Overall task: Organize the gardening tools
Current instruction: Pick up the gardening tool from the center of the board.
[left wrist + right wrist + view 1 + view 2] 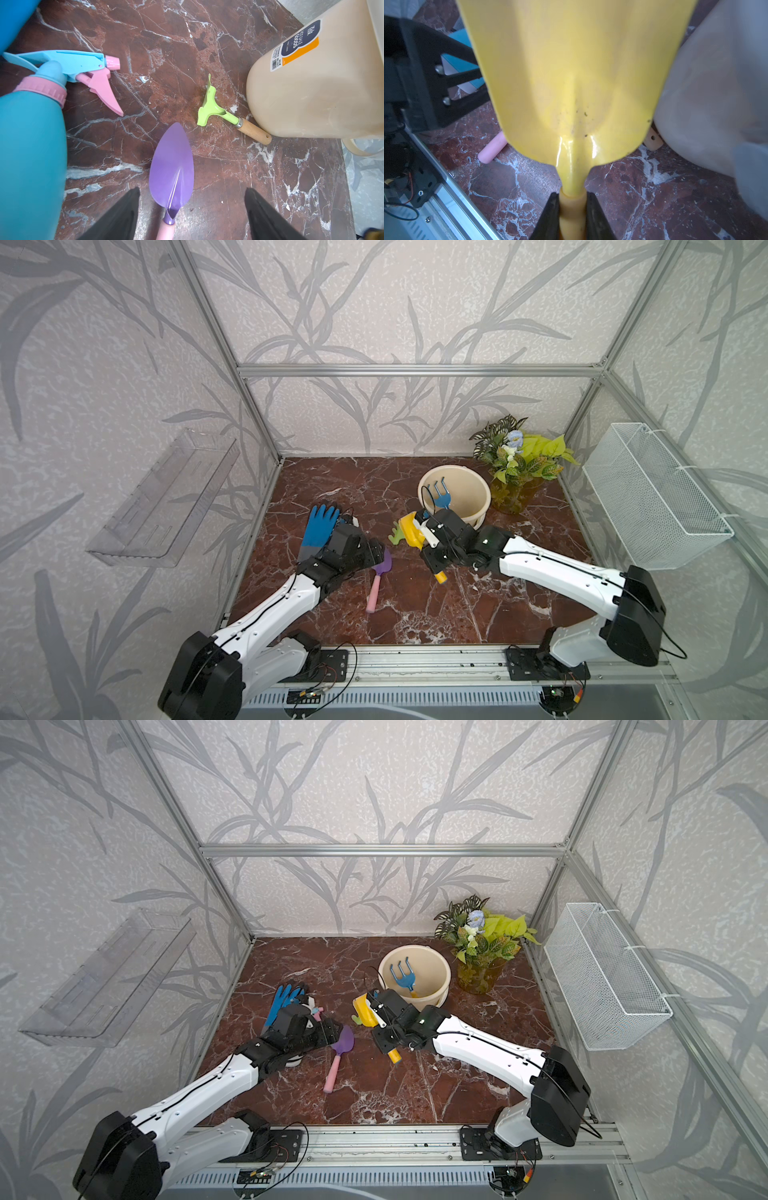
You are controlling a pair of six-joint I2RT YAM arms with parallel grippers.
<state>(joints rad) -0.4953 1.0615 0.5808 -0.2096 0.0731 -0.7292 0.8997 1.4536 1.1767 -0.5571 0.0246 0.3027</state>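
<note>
right pincer point(571, 196) clamps the shovel point(571, 72) by its handle, blade pointing straight ahead; bucket point(716, 83) just beside the blade; left pincer point(192, 193) gapes wide astride the trowel point(171, 166) neck, not touching

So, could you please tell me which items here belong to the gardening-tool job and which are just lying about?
Job: yellow shovel, purple trowel, green rake, blue fork in the cream bucket.
Lying about: spray bottle, blue glove, potted plant, wire basket, clear shelf.
</note>
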